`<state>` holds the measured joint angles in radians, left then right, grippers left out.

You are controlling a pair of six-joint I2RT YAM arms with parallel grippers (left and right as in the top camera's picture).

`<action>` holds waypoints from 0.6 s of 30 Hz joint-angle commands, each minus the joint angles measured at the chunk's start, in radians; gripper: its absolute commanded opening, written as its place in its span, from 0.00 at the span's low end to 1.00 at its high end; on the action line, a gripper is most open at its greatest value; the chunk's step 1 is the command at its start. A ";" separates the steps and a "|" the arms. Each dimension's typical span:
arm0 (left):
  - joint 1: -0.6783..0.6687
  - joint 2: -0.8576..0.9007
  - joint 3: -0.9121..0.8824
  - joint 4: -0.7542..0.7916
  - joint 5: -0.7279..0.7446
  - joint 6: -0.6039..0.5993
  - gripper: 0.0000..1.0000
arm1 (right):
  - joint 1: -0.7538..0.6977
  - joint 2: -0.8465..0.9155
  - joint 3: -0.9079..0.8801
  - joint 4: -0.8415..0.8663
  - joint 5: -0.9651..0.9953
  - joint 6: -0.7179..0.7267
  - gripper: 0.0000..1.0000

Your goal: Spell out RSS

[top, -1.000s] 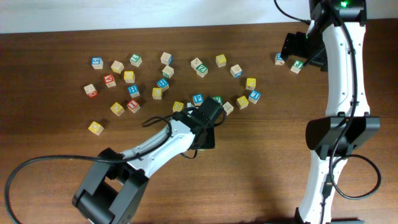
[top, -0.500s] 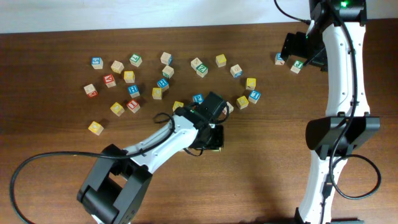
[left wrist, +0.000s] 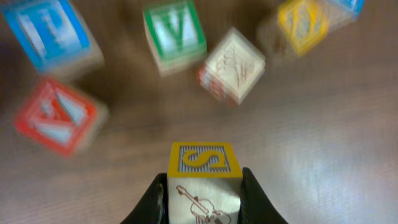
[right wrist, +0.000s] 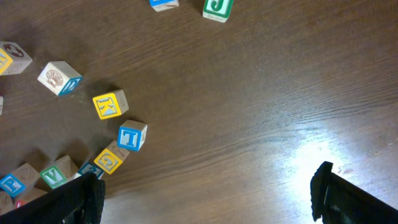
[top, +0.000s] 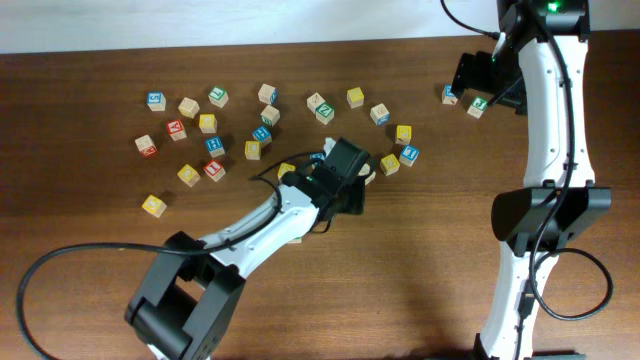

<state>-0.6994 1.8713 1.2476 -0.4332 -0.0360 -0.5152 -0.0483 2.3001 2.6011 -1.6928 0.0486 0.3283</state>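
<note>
Left gripper (left wrist: 204,190) is pinching a small wooden S cube (left wrist: 204,159), one dark finger pressed flat against each side of it. The cube's upper face is yellow with a fine grey-striped square inside the border, and a bold yellow S sits on that square, lying sideways in the wrist view. The face turned toward the camera is bare pale wood with a thin reddish-brown line drawing that looks like a violin. The cube hangs just above the table. Beyond it on the dark wood lie a green V cube (left wrist: 175,34), a blue cube (left wrist: 53,34) and a red cube (left wrist: 59,118), both too blurred to read, a tilted bare-wood cube (left wrist: 233,65) with a sketch on it, and a blurred yellow cube (left wrist: 301,25). From overhead the held cube is hidden under the gripper, which sits at the near edge of the scattered cubes in the middle of the table. The letters there are too small to tell which carry the R and the other S. Right gripper (right wrist: 208,202) is up at the far right of the table with its fingers spread wide and nothing between them, above bare wood, with a yellow K cube (right wrist: 110,104) and a blue T cube (right wrist: 132,135) off to one side.
</note>
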 commanded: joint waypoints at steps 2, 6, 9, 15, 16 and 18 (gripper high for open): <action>0.002 0.120 0.009 0.085 -0.118 0.016 0.18 | -0.005 -0.012 0.000 -0.002 0.008 -0.007 0.98; 0.002 0.143 0.009 0.150 -0.117 0.016 0.20 | -0.005 -0.012 0.000 -0.002 0.008 -0.007 0.98; -0.017 0.143 0.009 0.089 -0.069 0.005 0.32 | -0.005 -0.012 0.000 -0.002 0.008 -0.007 0.98; -0.047 0.143 0.010 0.047 -0.056 0.005 0.48 | -0.005 -0.012 0.000 -0.002 0.008 -0.007 0.98; -0.046 0.143 0.010 0.046 -0.058 0.005 0.47 | -0.005 -0.012 0.000 -0.002 0.008 -0.007 0.98; -0.046 0.140 0.012 0.042 -0.058 0.005 0.42 | -0.005 -0.012 0.000 -0.002 0.008 -0.006 0.98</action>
<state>-0.7460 2.0033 1.2533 -0.3859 -0.1013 -0.5156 -0.0483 2.3001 2.6011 -1.6924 0.0486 0.3283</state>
